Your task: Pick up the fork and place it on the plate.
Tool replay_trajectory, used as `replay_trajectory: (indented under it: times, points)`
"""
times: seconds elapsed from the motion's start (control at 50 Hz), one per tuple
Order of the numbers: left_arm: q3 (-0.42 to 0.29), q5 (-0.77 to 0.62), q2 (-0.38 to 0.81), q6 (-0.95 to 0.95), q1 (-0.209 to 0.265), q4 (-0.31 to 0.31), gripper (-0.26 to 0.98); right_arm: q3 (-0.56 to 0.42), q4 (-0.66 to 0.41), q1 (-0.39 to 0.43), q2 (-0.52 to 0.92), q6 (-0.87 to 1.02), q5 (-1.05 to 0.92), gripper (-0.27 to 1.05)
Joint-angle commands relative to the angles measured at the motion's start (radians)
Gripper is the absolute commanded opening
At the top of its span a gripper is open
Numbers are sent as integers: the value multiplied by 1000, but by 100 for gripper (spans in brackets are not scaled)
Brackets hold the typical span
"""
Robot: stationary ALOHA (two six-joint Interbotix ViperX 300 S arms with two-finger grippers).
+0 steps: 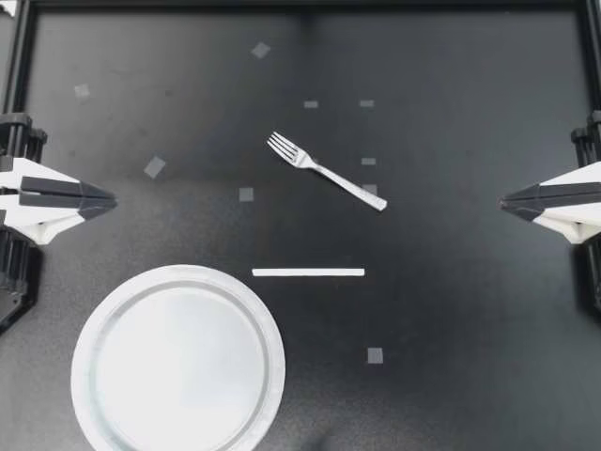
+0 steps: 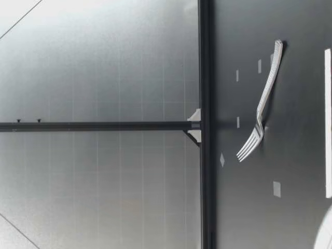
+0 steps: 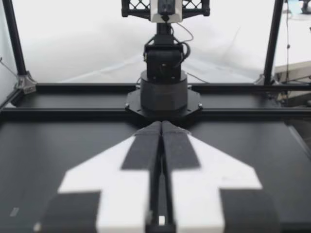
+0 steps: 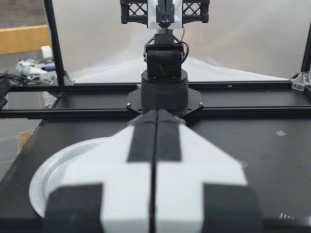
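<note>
Our left gripper (image 1: 112, 200) sat at the left side with its fingers pressed together. The white plate (image 1: 94, 324) lay near it. The metal fork (image 1: 324, 172) lay flat in the middle of the black table (image 1: 460, 329), well apart from the plate. Our right gripper (image 1: 504, 201) sat at the right side, fingers together too.

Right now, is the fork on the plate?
No, the fork lies on the black table, well apart from the plate.
</note>
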Motion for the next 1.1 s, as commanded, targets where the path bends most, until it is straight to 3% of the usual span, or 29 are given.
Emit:
replay_trajectory:
  times: [0.0,0.08,0.2,0.34,0.5,0.6,0.68,0.8,0.86,1.08]
  points:
    - [-43,0,-25,-14,12,-28,5,-20,11,5,0,6,-2,-5]
    - [-71,32,-34,-28,26,-106,-6,-55,64,-8,-9,18,9,-10]
    - [-140,218,-23,-28,78,-207,-9,-133,101,-66,-2,35,141,-10]
    - [-213,454,3,-37,110,-210,-9,-247,106,-161,58,67,399,-10]
    - [-244,529,12,-54,110,-212,-9,-350,104,-218,186,144,600,-7]
    - [-238,541,3,-71,110,-212,-7,-394,104,-218,282,147,663,5]
    - [-224,545,0,-80,110,-212,-3,-425,104,-219,367,146,684,25]
    - [-198,538,-2,-89,110,-213,11,-468,101,-219,472,144,699,57]
    - [-184,532,-2,-92,110,-212,22,-495,92,-219,525,141,707,66]
    - [-124,477,-6,-87,110,-213,72,-609,75,-227,761,140,726,56]
